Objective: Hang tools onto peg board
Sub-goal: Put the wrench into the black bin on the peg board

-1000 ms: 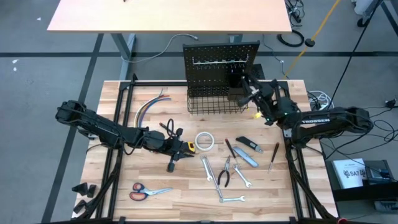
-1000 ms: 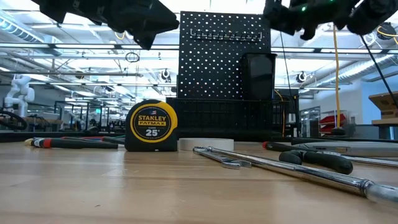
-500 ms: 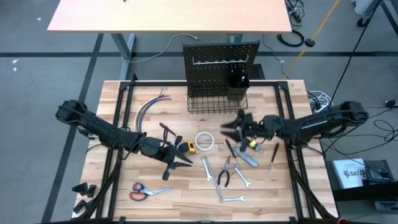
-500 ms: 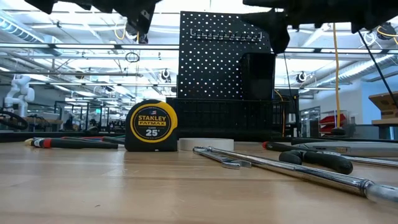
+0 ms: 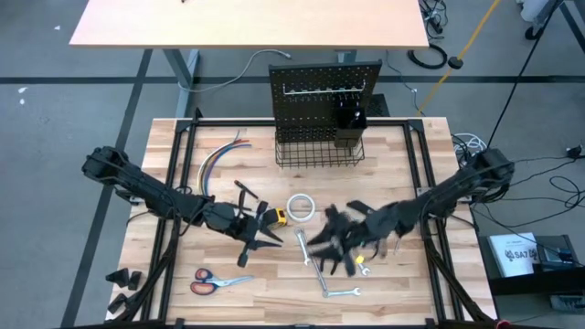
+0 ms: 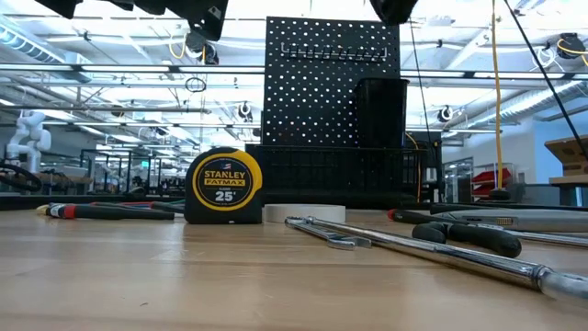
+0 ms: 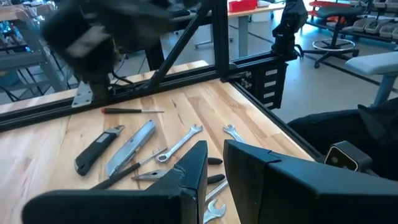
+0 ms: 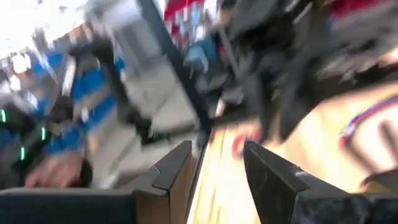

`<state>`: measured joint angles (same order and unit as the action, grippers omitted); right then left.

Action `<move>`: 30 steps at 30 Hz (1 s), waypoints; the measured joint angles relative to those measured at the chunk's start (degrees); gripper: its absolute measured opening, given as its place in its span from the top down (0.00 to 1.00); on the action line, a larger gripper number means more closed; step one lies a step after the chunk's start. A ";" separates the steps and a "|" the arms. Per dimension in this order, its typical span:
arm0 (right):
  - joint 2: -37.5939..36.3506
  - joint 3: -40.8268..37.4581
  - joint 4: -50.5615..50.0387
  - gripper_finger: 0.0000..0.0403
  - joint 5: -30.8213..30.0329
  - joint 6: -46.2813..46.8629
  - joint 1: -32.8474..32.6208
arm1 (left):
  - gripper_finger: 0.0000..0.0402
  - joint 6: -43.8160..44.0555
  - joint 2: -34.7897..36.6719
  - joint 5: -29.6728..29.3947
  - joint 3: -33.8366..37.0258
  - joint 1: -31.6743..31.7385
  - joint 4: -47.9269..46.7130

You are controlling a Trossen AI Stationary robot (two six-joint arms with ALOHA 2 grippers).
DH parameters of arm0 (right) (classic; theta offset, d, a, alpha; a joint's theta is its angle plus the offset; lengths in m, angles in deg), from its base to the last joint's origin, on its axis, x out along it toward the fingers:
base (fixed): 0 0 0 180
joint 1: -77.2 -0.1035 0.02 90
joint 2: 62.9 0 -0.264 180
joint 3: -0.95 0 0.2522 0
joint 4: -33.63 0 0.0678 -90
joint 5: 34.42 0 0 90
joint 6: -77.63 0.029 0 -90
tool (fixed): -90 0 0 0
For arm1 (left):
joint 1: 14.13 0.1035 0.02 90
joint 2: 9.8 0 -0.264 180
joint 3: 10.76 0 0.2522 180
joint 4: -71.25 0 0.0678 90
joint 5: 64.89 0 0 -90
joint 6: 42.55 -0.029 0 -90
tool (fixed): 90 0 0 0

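Note:
The peg board point(image 5: 324, 87) stands upright at the table's far edge, with its wire basket point(image 5: 318, 152) and small black cup point(image 5: 349, 126) in front. Tools lie flat on the table: a yellow tape measure point(image 5: 279, 217), wrenches point(image 5: 305, 247), a utility knife point(image 7: 134, 146), a screwdriver point(image 7: 133, 111) and orange-handled scissors point(image 5: 215, 281). My left gripper point(image 5: 252, 233) hovers left of the tape measure, its fingers point(image 7: 198, 163) a narrow gap apart with nothing between. My right gripper point(image 5: 334, 249), blurred, is above the wrenches and pliers, open and empty point(image 8: 217, 155).
A white tape roll point(image 5: 302, 207) lies beside the tape measure. A bundle of coloured wires point(image 5: 222, 155) lies at the far left. Black frame bars point(image 5: 178, 174) run along both table sides. A second desk point(image 5: 251, 23) stands beyond the board.
My right gripper has swung quickly from the peg board's cup toward the table's near edge and left, turning as it went, and is now above the tools in the middle. My left gripper has shifted a little toward the near edge, then kept still.

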<state>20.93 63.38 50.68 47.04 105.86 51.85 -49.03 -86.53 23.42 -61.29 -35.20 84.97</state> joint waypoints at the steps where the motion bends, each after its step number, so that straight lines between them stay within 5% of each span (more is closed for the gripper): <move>1: 1.60 2.63 -4.73 0.66 0.10 0.86 -1.14 | 0.85 0.00 0.00 0.02 0.00 -0.09 -0.43; 11: 16.55 25.80 -54.98 0.66 11.33 24.44 -9.38 | 0.85 0.04 0.01 0.81 0.00 -0.13 -1.44; 18: 19.14 28.75 -77.68 0.66 8.68 36.25 -11.41 | 0.85 0.04 0.00 0.89 0.00 -0.09 -1.46; 30: 19.08 23.51 -82.22 0.66 5.23 40.98 -7.95 | 0.85 0.04 0.02 0.96 0.00 -0.09 -1.50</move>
<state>40.01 86.89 -31.55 52.27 146.84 43.90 -48.99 -86.51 24.38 -61.29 -35.28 83.47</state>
